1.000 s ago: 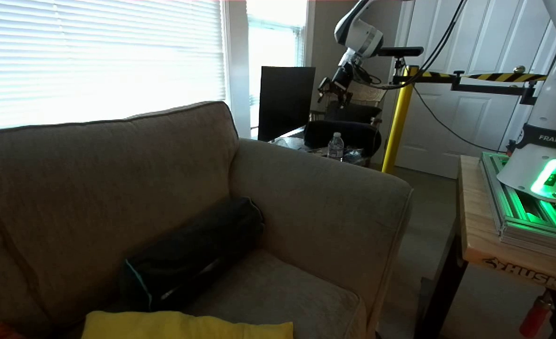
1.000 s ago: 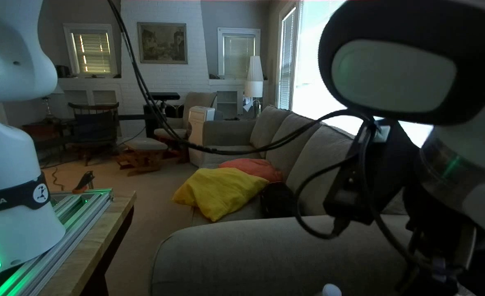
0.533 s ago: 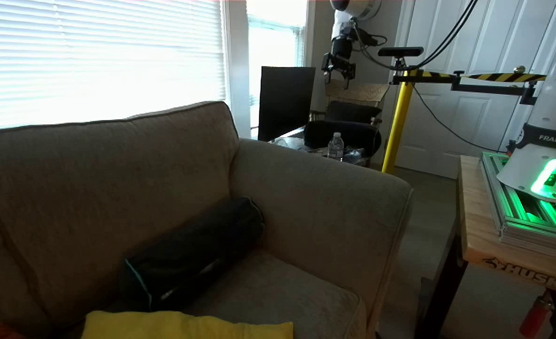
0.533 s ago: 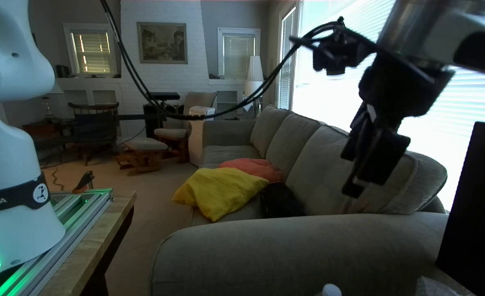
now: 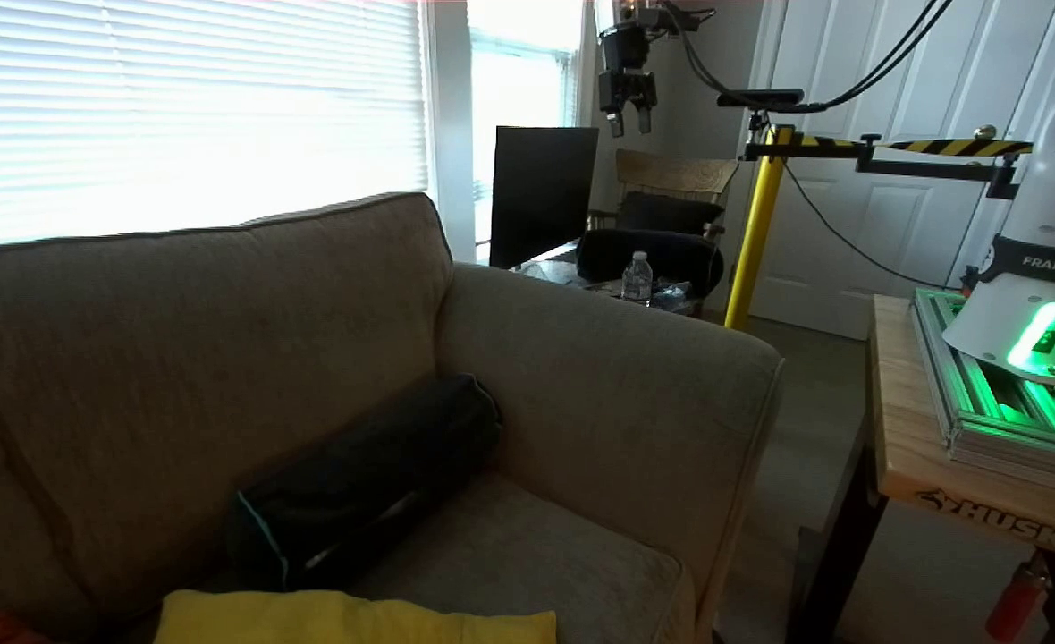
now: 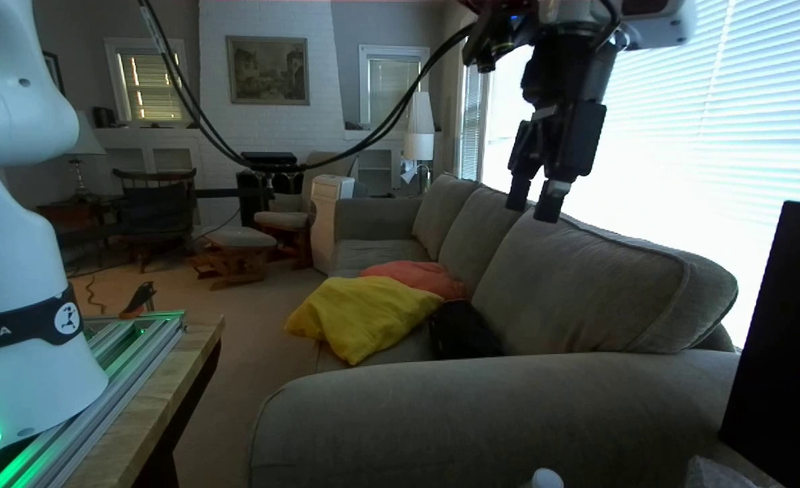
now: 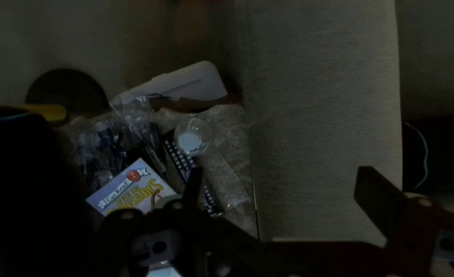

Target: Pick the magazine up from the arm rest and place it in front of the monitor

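Observation:
The magazine (image 7: 134, 188) has a pale cover with coloured lettering. In the wrist view it lies flat among clutter on a low table, partly hidden by a gripper finger; I cannot see it in either exterior view. The arm rest (image 7: 319, 115) passes between and below my fingers; it also shows in both exterior views (image 5: 617, 358) (image 6: 481, 407), with nothing on its visible top. The dark monitor (image 5: 544, 197) stands upright beyond the arm rest, and shows at the right edge of an exterior view (image 6: 790, 339). My gripper (image 7: 279, 171) is open, empty, pointing down, high above (image 5: 630, 125) (image 6: 534, 207).
A clear bottle (image 7: 207, 129) (image 5: 637, 277) with a white cap, a remote (image 7: 177, 156) and plastic bags (image 7: 96, 154) crowd the low table. A black cushioned form (image 7: 19, 184) is at its left. A yellow post (image 5: 760, 233) and the sofa back (image 6: 590, 291) stand near.
My gripper has risen, swung from a slanted pose to pointing nearly straight down, and moved clear of the monitor in an exterior view. The sofa and table things have not moved.

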Action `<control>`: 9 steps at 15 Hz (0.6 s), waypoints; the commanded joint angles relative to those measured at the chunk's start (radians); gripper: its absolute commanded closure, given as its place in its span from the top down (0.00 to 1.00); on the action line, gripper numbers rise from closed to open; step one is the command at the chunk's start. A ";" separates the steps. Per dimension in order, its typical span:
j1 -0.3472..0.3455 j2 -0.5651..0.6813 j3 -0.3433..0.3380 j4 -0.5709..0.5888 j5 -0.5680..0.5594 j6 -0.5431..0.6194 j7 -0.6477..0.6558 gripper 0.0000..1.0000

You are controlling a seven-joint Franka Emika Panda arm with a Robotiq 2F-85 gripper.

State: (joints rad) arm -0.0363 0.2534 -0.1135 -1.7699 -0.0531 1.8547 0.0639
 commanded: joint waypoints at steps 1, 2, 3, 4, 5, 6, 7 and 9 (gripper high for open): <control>0.047 -0.046 0.039 -0.139 -0.135 0.205 0.027 1.00; 0.054 -0.050 0.049 -0.176 -0.146 0.298 0.032 1.00; 0.055 -0.044 0.059 -0.189 -0.136 0.374 0.022 1.00; 0.050 -0.042 0.069 -0.212 -0.105 0.457 0.003 1.00; 0.034 -0.039 0.083 -0.243 -0.044 0.543 -0.032 1.00; 0.016 -0.032 0.097 -0.265 0.024 0.605 -0.069 1.00; 0.001 -0.026 0.112 -0.271 0.088 0.632 -0.110 1.00; -0.036 -0.016 0.144 -0.274 0.243 0.625 -0.213 1.00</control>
State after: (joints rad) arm -0.0106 0.2493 -0.0187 -2.0096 0.0115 2.4528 -0.0146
